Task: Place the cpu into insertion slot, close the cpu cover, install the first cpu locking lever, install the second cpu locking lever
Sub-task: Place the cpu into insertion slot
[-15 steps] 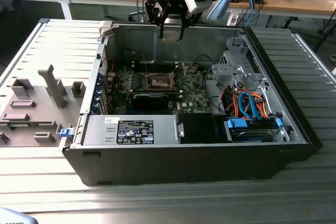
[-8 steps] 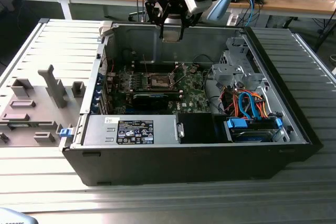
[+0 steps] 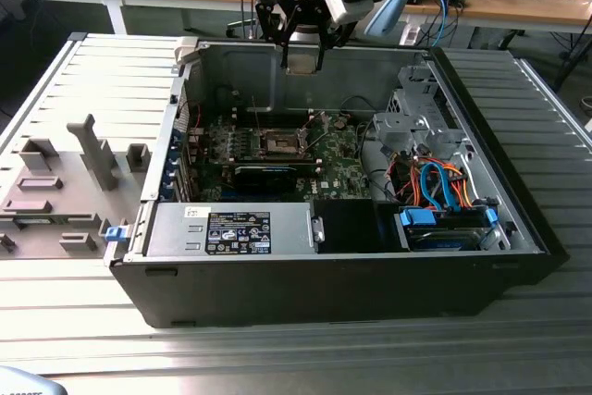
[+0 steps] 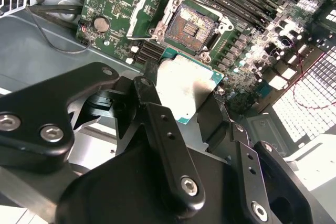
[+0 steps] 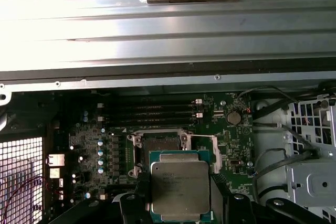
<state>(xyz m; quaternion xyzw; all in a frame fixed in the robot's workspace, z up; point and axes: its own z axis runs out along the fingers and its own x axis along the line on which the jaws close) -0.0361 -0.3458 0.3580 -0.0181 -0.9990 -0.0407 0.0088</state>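
Observation:
My gripper (image 3: 303, 60) hangs above the open computer case, over its back wall. In both wrist views its black fingers (image 4: 153, 109) are shut on the cpu (image 4: 185, 88), a flat square chip with a silvery face and green edge. The insertion slot (image 3: 280, 142) lies below on the green board, its dark brownish centre (image 4: 192, 23) bare. In the second wrist view the cpu cover (image 4: 145, 15), a thin silvery frame, stands swung open beside the slot. The first wrist view shows the cpu (image 5: 180, 186) just short of the insertion slot (image 5: 160, 144), with the cpu cover (image 5: 202, 151) to one side.
Long black memory slots (image 5: 149, 113) run beside the socket. A grey power supply (image 3: 242, 230) fills the case's front, and a drive cage with blue and orange cables (image 3: 442, 187) sits at the exterior view's right. A grey fixture block (image 3: 65, 182) lies left of the case.

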